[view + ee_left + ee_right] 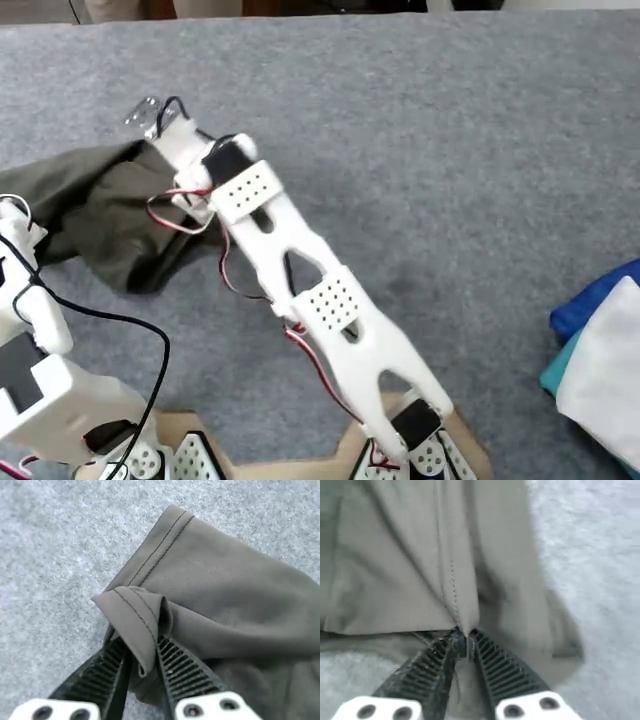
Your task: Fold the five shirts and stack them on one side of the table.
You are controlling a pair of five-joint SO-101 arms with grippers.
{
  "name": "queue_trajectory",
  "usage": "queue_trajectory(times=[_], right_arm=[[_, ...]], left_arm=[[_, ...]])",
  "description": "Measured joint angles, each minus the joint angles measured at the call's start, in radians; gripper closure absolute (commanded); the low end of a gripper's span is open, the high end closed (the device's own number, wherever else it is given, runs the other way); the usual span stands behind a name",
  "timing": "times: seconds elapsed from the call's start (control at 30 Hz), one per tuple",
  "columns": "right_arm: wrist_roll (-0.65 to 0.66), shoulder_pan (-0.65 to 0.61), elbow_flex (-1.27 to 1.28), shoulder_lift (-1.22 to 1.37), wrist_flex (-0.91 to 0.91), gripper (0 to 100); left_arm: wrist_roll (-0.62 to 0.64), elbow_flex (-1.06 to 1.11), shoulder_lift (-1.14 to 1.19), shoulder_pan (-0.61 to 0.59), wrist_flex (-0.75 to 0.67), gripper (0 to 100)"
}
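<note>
- Pinching a hemmed fold of the olive shirt [225, 595]: left gripper [142, 652], jaws narrow on the cloth.
- Right gripper [465, 641] clamped on the same shirt's seam.
- Shirt bunched at the left of the grey table [450, 150]; blue, white and teal shirt pile [600, 360] at the right edge.

Smooth matt knit cloth of the olive shirt [225, 595] with stitched hems, table cover [450, 150] rough grey felt-like fabric, 2 arms [330, 300] of matt white plastic, left gripper [139, 644] fingers [185, 667] ribbed black, probably plastic
</note>
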Motion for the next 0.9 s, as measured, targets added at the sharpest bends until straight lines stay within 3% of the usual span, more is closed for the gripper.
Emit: queue_trajectory(times=[0.17, 0.33, 0.43, 0.63, 0.9], right_arm=[[0.017, 0.006, -0.054, -0.137, 0.106, 99.5], [0.06, -0.029, -0.054, -0.264, 0.132, 99.5], [0.081, -0.037, -0.011, -0.275, 0.137, 97.2], [0.038, -0.02, 0.203, -0.164, -0.068, 87.0], [0.017, -0.017, 0.224, -0.018, -0.221, 81.3]], left_arm=[[0.0, 0.0, 0.0, 0.014, 0.008, 98], [0.006, -0.008, -0.068, 0.089, 0.16, 98], [0.034, -0.003, -0.129, 0.112, 0.181, 98], [0.049, 0.066, -0.138, 0.117, 0.091, 98], [0.049, 0.084, -0.117, 0.078, 0.012, 98]])
